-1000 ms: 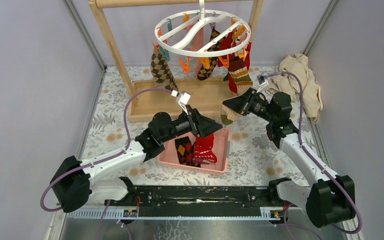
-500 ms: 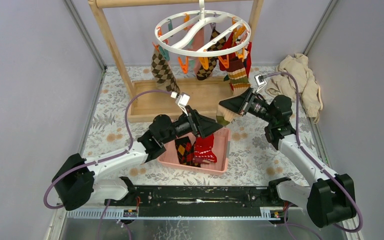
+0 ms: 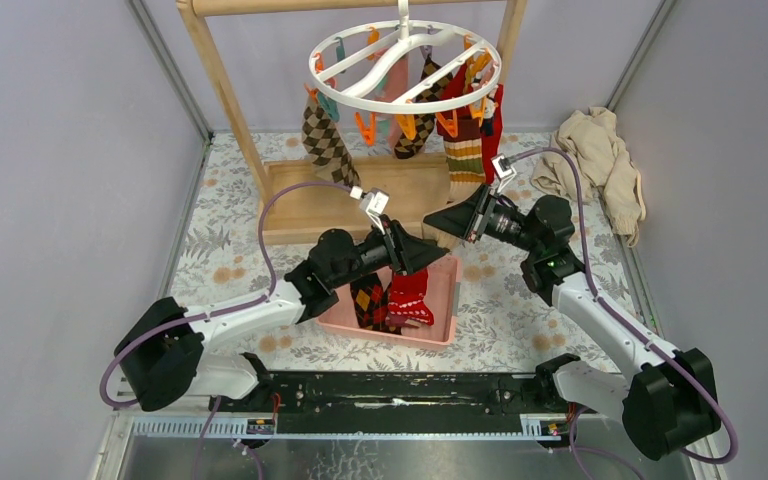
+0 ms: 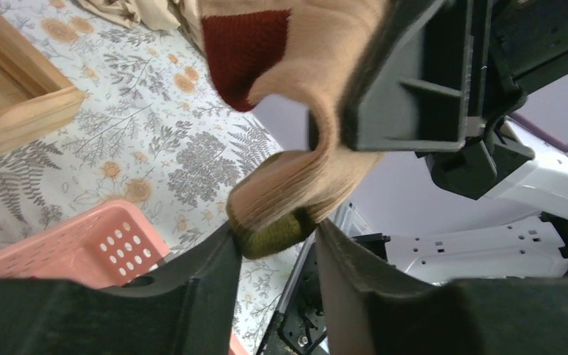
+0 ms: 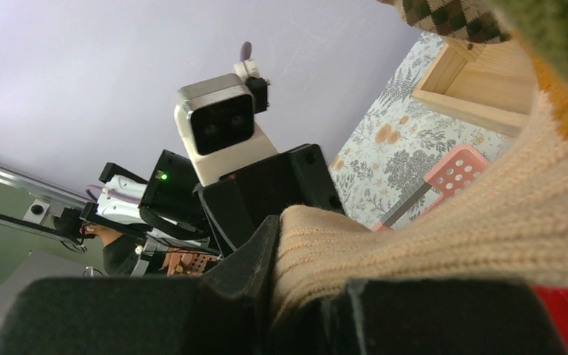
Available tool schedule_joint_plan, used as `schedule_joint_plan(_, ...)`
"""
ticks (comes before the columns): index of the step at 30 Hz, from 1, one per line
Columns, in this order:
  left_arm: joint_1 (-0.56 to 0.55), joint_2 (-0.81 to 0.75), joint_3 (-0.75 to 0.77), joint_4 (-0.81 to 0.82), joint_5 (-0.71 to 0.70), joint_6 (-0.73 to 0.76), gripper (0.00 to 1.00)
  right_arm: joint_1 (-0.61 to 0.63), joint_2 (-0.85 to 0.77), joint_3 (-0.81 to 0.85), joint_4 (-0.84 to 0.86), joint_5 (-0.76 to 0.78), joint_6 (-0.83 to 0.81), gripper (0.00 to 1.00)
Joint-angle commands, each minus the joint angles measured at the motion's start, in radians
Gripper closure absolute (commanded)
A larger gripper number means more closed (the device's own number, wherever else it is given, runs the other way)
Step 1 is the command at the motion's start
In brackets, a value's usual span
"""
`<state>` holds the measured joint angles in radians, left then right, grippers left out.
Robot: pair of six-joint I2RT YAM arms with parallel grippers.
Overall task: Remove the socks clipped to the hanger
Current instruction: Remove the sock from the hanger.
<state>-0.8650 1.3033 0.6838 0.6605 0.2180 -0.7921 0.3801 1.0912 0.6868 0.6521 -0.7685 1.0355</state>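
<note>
Over the pink perforated plastic basket (image 3: pixel 440 322): we find the left gripper (image 4: pixel 275 238) and the right gripper (image 5: pixel 309 257) meeting tip to tip, just above the far rim.
Right gripper: clamped tight on a beige ribbed sock with a red heel and an olive-green toe (image 4: pixel 299 185), which droops from its black fingers.
Left gripper: jaws part open, with the olive toe of the beige sock between the fingertips. One finger touches it; we cannot tell whether the other does.
Hanger (image 3: pixel 314 66): a round white plastic ring with a wavy crossbar, hung from the pale wooden rack (image 3: pixel 222 90) at the back of the table, well above both grippers.
Clipped socks (image 3: pixel 465 150): several small patterned ones dangle from the hanger, among them a brown-beige argyle sock (image 3: pixel 322 135) on the left.
Basket contents: a dark argyle sock (image 3: pixel 368 300) and a red sock (image 3: pixel 410 290) lie side by side.
Back right: a large beige cloth heap (image 3: pixel 600 155) sits on the floral table cover (image 3: pixel 505 300).
</note>
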Motion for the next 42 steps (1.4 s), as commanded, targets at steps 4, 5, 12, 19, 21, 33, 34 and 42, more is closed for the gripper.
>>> schedule_joint_plan(4, -0.009, -0.002, 0.071, 0.069, 0.033, 0.039, 0.78, 0.009, -0.031, 0.037, -0.06, 0.035, -0.074, 0.8)
schedule_joint_plan(5, -0.009, -0.004, 0.074, 0.067, 0.038, 0.038, 0.8, 0.009, -0.031, 0.037, -0.072, 0.038, -0.083, 0.79)
schedule_joint_plan(12, -0.008, -0.053, 0.074, 0.034, 0.053, 0.028, 0.87, 0.009, -0.031, 0.05, -0.166, 0.076, -0.154, 0.69)
schedule_joint_plan(19, -0.01, -0.122, 0.096, -0.099, 0.031, 0.065, 0.9, 0.009, -0.076, 0.174, -0.489, 0.195, -0.368, 0.42)
schedule_joint_plan(21, -0.01, -0.134, 0.108, -0.125, 0.032, 0.073, 0.9, 0.009, -0.094, 0.238, -0.617, 0.287, -0.459, 0.36)
schedule_joint_plan(33, -0.012, -0.134, 0.142, -0.189, 0.011, 0.11, 0.9, 0.009, -0.098, 0.575, -1.052, 0.731, -0.778, 0.0)
schedule_joint_plan(34, -0.011, -0.132, 0.143, -0.19, 0.011, 0.111, 0.9, 0.009, -0.095, 0.583, -1.052, 0.747, -0.789, 0.0)
schedule_joint_plan(42, -0.016, -0.111, 0.178, -0.209, 0.017, 0.113, 0.9, 0.009, -0.046, 0.659, -0.928, 0.867, -0.877, 0.11)
